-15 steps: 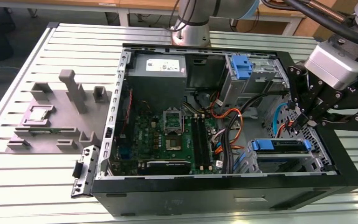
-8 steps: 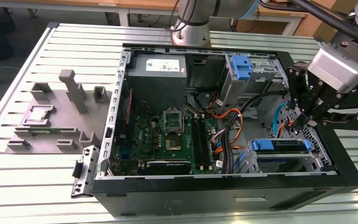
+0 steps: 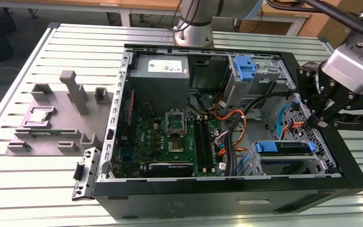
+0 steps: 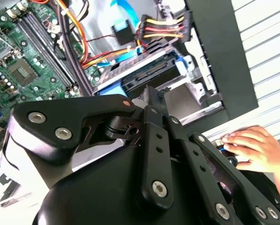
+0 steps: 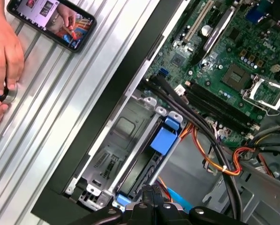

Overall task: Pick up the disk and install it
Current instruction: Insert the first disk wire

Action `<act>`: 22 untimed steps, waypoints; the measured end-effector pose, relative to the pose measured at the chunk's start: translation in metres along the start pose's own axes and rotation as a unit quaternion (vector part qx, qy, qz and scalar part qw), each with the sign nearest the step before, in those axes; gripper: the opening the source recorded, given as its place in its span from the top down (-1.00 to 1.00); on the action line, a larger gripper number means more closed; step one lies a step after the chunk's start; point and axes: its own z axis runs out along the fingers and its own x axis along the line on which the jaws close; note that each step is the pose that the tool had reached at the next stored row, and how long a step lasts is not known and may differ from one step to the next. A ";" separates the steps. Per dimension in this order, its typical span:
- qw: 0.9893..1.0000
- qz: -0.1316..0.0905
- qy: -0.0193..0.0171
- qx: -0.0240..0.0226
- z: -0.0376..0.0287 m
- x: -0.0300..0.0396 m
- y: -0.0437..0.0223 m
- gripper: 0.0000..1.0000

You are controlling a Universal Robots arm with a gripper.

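We see the disk (image 3: 283, 147) already lying in its bay in the case (image 3: 332, 142), just below the end effector (image 3: 322, 124) — whose tips look closed and empty. We would press squarely — clear of the cables (image 3: 235, 124).

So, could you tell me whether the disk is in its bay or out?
In: the disk sits in the drive cage inside the case, blue carrier around it.
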 end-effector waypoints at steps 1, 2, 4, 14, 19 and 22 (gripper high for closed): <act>1.000 0.000 0.000 0.000 0.0001 0.0008 -0.0021 0.80; 1.000 0.000 0.000 0.000 0.0003 0.0014 -0.0037 0.80; 1.000 0.000 0.001 -0.001 0.0007 0.0027 -0.0069 0.80; 1.000 -0.024 0.001 0.000 0.0033 0.0056 -0.0146 0.80; 0.999 -0.036 0.002 0.000 0.0058 0.0062 -0.0161 0.80; 0.999 -0.036 0.004 -0.001 0.0063 0.0063 -0.0190 0.80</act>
